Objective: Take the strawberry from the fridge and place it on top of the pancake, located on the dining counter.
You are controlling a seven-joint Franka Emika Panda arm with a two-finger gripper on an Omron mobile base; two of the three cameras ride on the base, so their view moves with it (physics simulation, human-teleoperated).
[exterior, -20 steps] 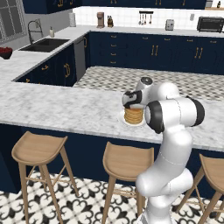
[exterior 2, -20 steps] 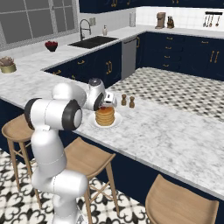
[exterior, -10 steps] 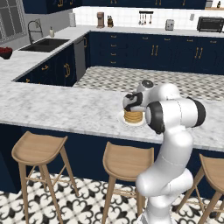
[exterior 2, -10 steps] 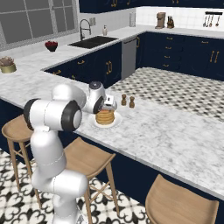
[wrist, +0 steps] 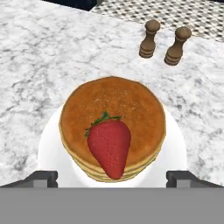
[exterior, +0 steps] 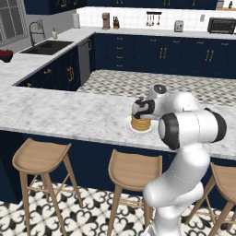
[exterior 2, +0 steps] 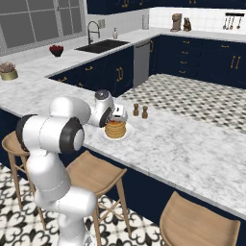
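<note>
The strawberry (wrist: 109, 148) lies on the pancake (wrist: 113, 114), tip hanging over the stack's near rim. The fingers (wrist: 43, 178) stand wide, clear of the berry on both sides. The plate (wrist: 176, 148) sits near the counter's (wrist: 39, 65) stool-side edge, two mills (wrist: 148, 39) behind it, open marble all round.

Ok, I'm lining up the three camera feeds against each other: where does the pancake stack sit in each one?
Left base view: the pancake sits right of centre, just under the gripper.
Right base view: left of centre, beside the arm's wrist.
Hand view: centre, with the strawberry lying on it.
Shared landmark: the white plate under the stack, on the dining counter.
</note>
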